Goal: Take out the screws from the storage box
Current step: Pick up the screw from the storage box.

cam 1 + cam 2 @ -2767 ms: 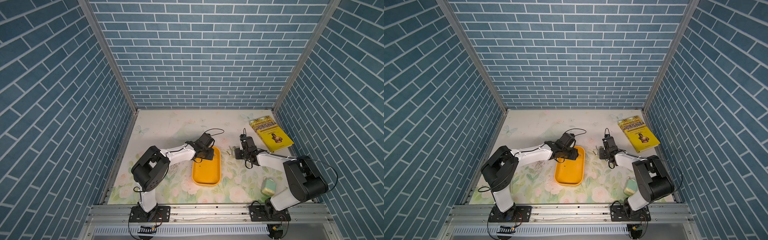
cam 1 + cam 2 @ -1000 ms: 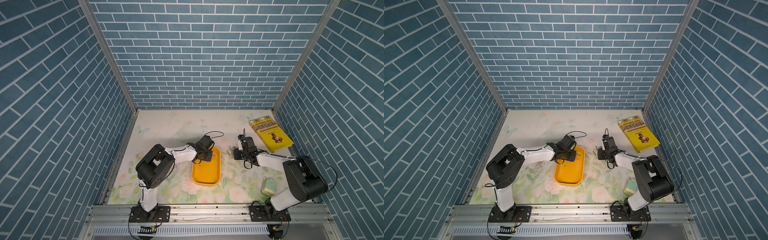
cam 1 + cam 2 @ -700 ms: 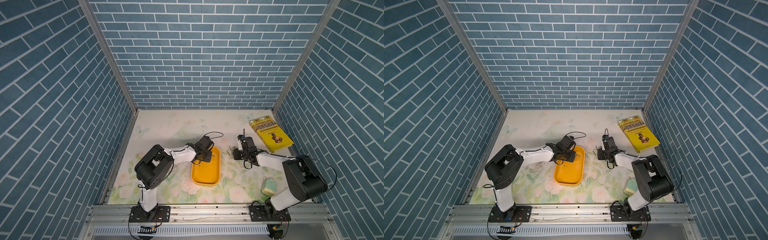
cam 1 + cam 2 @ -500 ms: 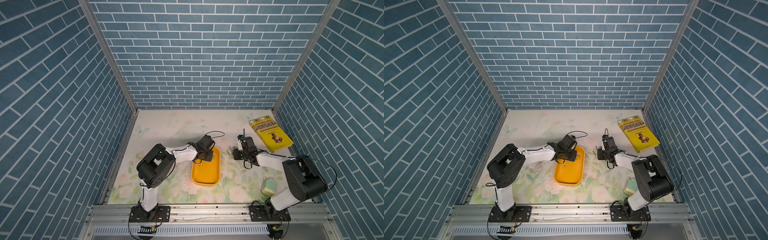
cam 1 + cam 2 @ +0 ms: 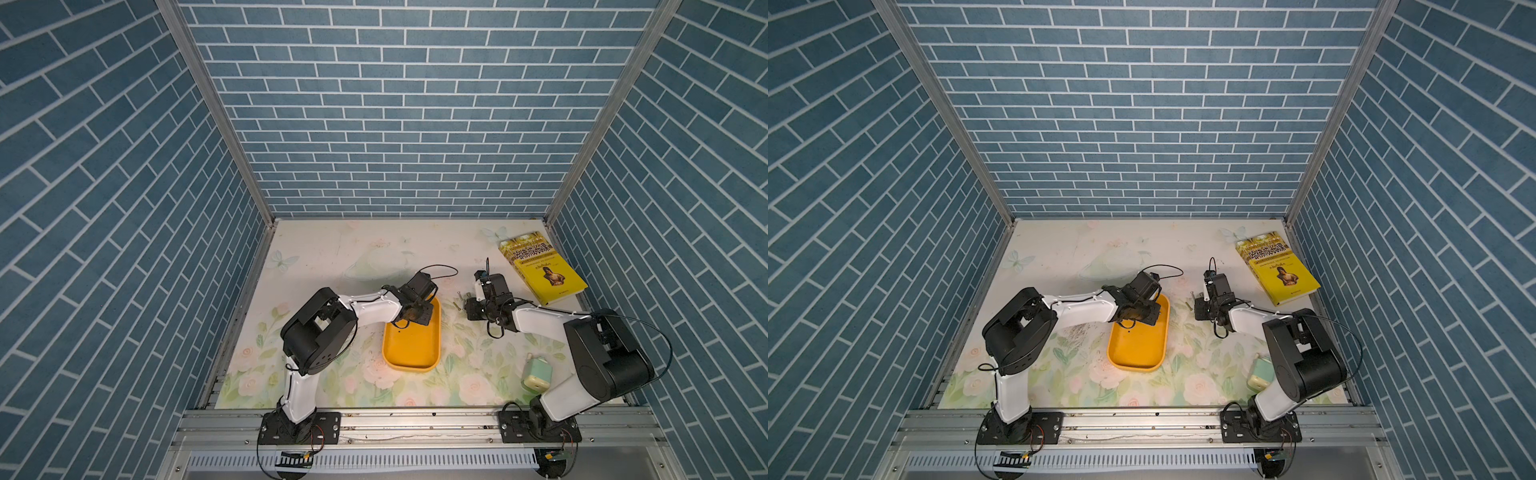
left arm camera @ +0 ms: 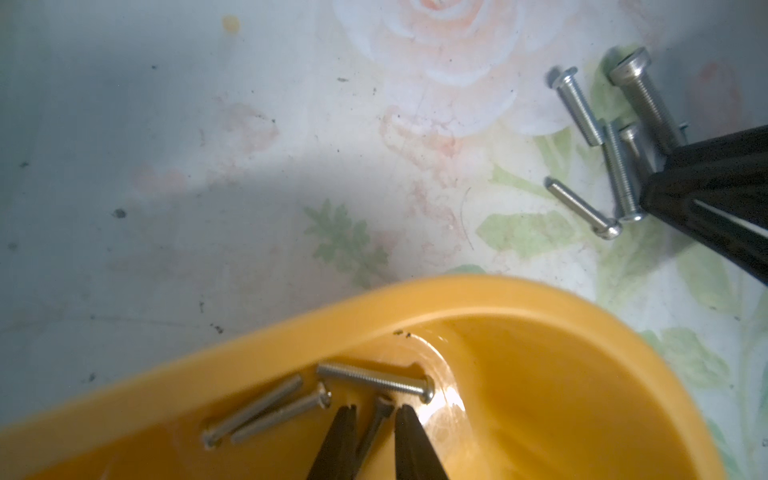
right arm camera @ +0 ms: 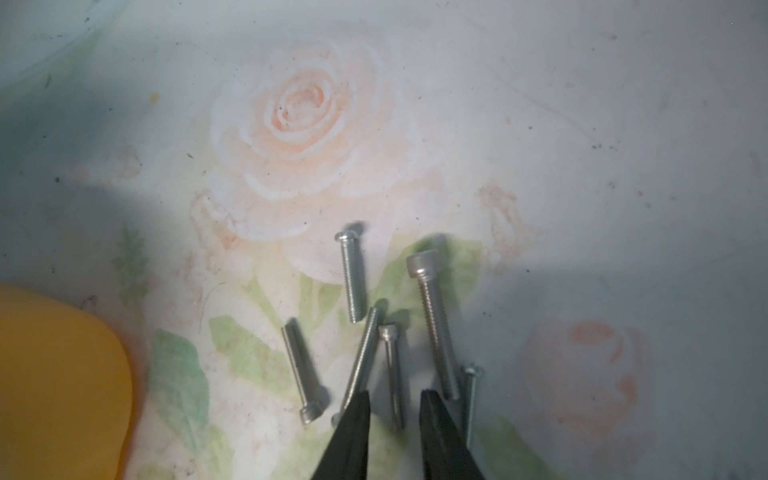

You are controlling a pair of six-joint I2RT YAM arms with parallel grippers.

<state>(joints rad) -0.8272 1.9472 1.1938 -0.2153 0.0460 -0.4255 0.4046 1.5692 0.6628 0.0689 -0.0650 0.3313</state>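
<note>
Tray (image 6: 291,332): four screws (image 6: 374,380) bunched in one corner. Left gripper (image 6: 375,409) inside tray, fingers narrowly apart astride one screw, pinch seemingly incomplete. Six loose screws (image 7: 434,324) just beside tray; right gripper (image 7: 395,392) over them, fingers released.

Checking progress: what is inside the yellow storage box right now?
Four screws lie in one corner of the storage box, one between the fingers of the left gripper. In both top views the gripper covers that end; the rest shows no screws.
</note>
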